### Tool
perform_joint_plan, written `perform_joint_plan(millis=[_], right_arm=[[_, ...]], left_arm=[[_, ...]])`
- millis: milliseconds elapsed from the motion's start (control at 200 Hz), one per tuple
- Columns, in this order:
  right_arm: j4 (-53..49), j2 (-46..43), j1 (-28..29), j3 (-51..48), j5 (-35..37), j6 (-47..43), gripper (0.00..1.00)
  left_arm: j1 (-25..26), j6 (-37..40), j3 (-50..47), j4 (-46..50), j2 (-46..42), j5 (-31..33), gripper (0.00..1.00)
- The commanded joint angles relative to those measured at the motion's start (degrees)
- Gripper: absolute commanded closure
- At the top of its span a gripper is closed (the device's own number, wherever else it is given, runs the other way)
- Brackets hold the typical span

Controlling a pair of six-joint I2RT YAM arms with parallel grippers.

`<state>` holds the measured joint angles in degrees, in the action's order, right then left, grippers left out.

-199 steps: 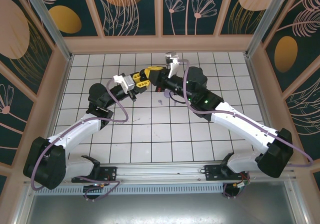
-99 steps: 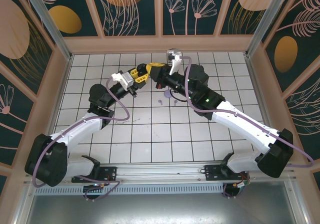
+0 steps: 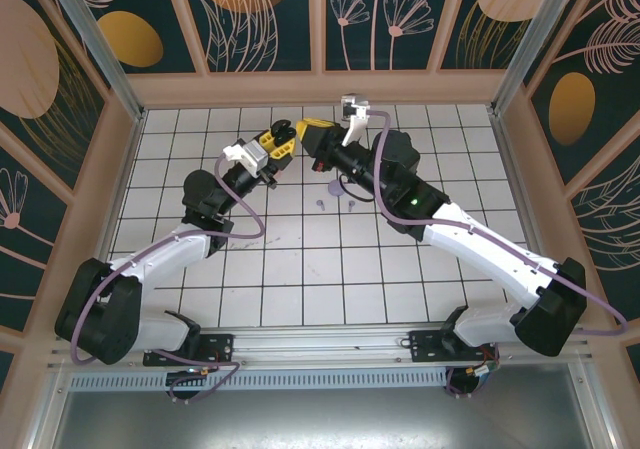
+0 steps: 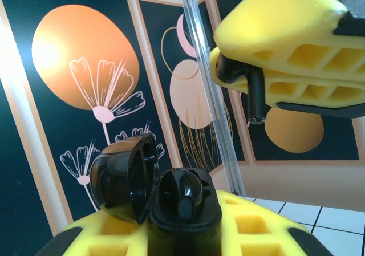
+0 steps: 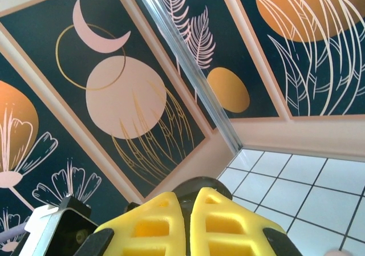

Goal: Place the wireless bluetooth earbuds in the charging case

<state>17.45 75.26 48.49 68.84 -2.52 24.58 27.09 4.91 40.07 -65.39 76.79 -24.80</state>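
In the left wrist view, my left gripper [image 4: 182,230] is shut on a black charging case [image 4: 183,202]. The case stands upright between the yellow fingers, its lid [image 4: 122,176] swung open to the left. Above and to the right of it hangs a black earbud [image 4: 252,90], stem pointing down, pinched in my right gripper [image 4: 268,68]. The earbud is apart from the case. In the top view, the left gripper [image 3: 278,142] and right gripper [image 3: 308,127] meet tip to tip above the far tiles. In the right wrist view, the right gripper [image 5: 187,198] has a dark rounded piece [image 5: 201,186] between its tips.
Two tiny lilac earbuds [image 3: 320,205] [image 3: 351,206] lie on the white tiled floor [image 3: 300,259] under the right arm. A small lilac object [image 3: 334,183] sits just behind them. Pink-framed wall panels close in the far side and both flanks.
Both grippers have lifted and moved toward the far wall, keeping hold of the case and the earbud. Their fingertips have stayed close together.
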Motion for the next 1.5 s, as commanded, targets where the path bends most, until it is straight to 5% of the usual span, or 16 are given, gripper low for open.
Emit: perform_joint_plan(millis=[0, 1496], right_arm=[[3.73, 1.54, 0.29, 0.71, 0.3, 0.91, 0.93], [5.05, 4.63, 0.64, 3.66, -2.11, -0.32, 0.94]], left_arm=[[0.33, 0.95, -0.56, -3.76, -0.06, 0.01, 1.0], [0.51, 0.82, -0.41, -2.04, -0.75, -1.39, 1.0]])
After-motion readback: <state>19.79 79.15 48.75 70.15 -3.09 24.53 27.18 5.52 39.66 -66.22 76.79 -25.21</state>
